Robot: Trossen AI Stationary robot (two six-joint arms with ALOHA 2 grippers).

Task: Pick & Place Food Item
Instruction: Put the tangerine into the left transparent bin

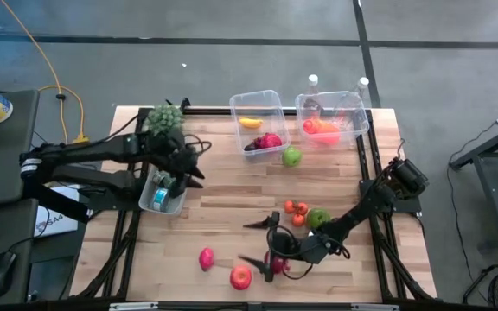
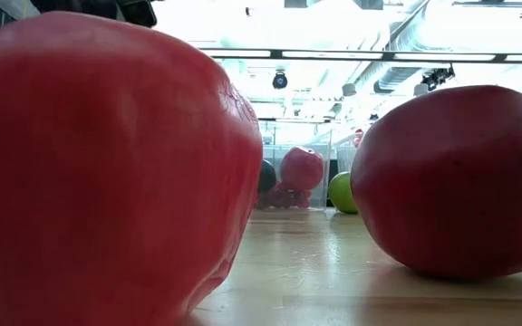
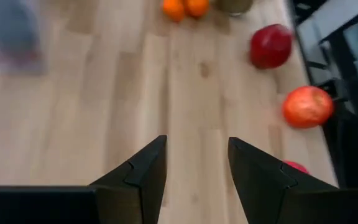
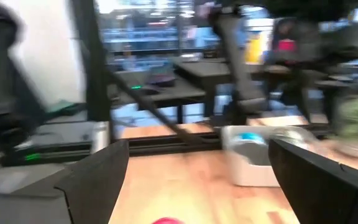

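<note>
Loose fruit lies on the wooden table: a red apple [image 1: 241, 276], a dark red fruit [image 1: 277, 264], a pink fruit [image 1: 207, 257], small oranges [image 1: 296, 210] and a green apple [image 1: 318, 218]. My right gripper [image 1: 247, 242] hangs open and wide over the near middle, just above and beside the dark red fruit, touching nothing; in its own view it looks across the table to the room beyond. My left gripper [image 1: 195, 164] is open over the table's left part, beside a small bin [image 1: 162, 192]; its wrist view [image 3: 197, 177] looks down on bare wood.
Two clear bins stand at the far edge, one [image 1: 259, 111] with a banana and dark fruit, the other [image 1: 353, 111] with orange and red items. A second green apple [image 1: 292, 156] lies in front of them. A green plant sits at the far left. Two red fruits [image 2: 98, 163] [image 2: 456, 181] fill the low view.
</note>
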